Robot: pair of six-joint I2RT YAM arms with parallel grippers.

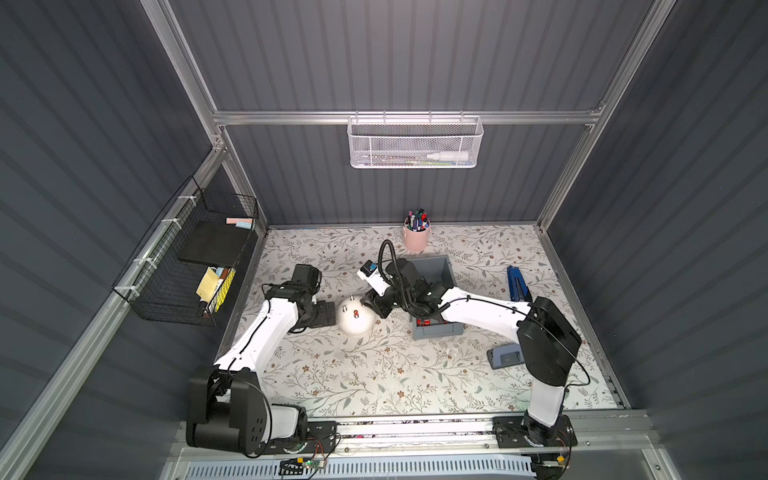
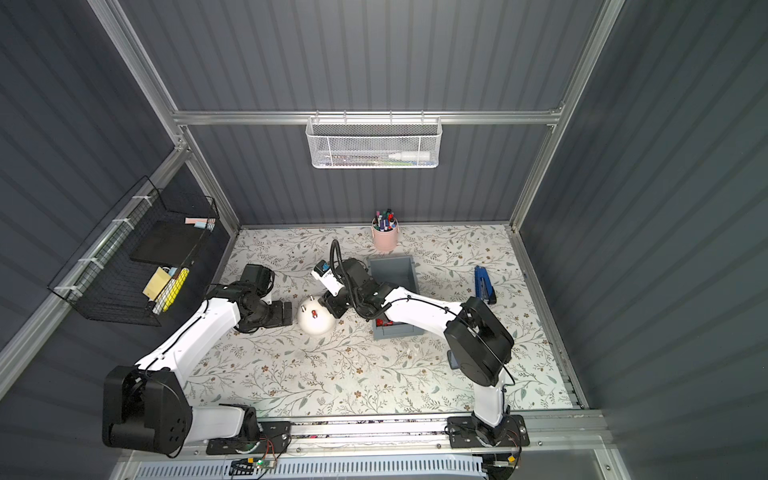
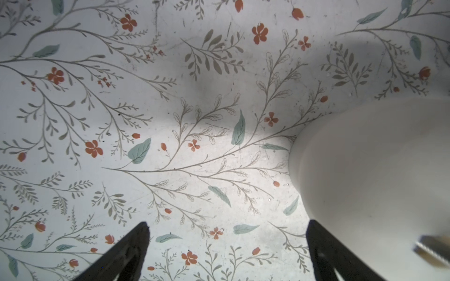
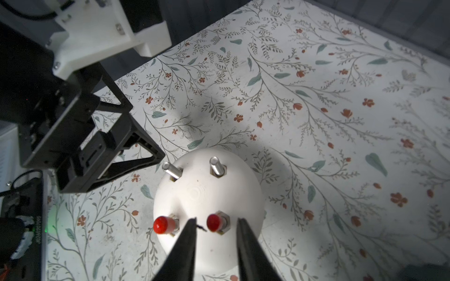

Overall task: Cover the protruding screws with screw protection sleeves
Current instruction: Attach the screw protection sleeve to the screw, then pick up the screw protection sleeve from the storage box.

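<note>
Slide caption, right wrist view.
Open right gripper straddles one of two red-sleeved silvery metal screws on white egg-shaped dome; two bare.

Looking at a smooth, matt white dome [image 4: 207, 194], plastic by the look. Catching shine off two bare silvery metal screws [image 4: 172, 169]. Noting glossy red sleeves [image 4: 164, 225] capping two more. Taking in a matt, scuffed floral table covering [image 4: 316, 109], a dull grey plastic bin [image 1: 438, 270] and a white metal mesh basket [image 1: 415, 143].

Dark walls [image 1: 415, 62] are dim; overhead light brightens the table [image 1: 395, 374]. Wrist views show soft shadows, a bright patch on the dome [image 4: 209, 194], a blurred screw [image 3: 432, 248], and curved edges.
</note>
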